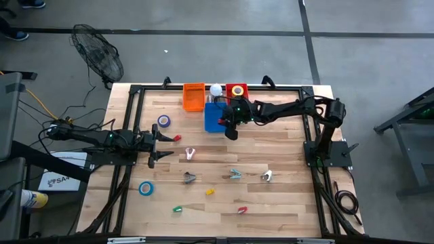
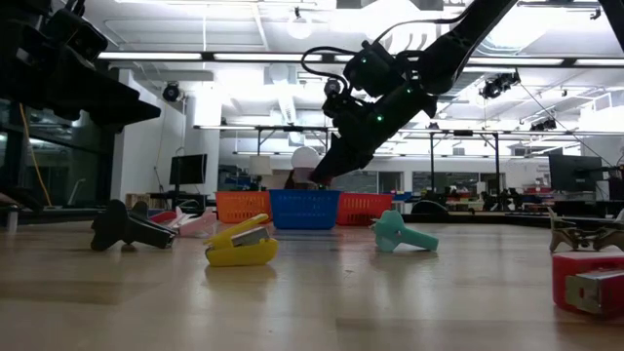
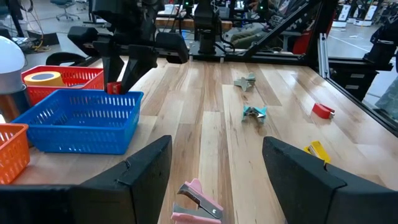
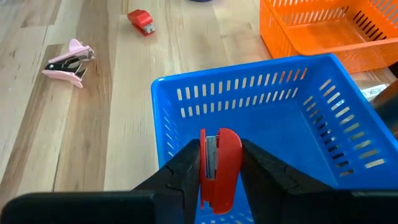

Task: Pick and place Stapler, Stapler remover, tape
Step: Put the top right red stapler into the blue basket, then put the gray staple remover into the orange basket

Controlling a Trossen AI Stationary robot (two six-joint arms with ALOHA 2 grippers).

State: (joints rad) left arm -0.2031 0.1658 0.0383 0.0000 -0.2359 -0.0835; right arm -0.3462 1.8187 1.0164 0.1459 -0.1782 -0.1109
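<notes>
Red stapler [image 4: 219, 163] clamped in right gripper [image 4: 219, 168], low centre of right wrist frame, over blue basket [image 4: 311, 118] | step: placing stapler | next: lower and let go inside rim | left gripper [image 3: 214, 171] spread, empty, mid-left of high view | tape [image 1: 146, 188] lower left there

Looks like a robotics lab: concrete floor [image 1: 224, 41], metal frames [image 2: 458, 156], monitors [image 2: 187, 168], more robot rigs [image 3: 205, 25] behind.
</notes>
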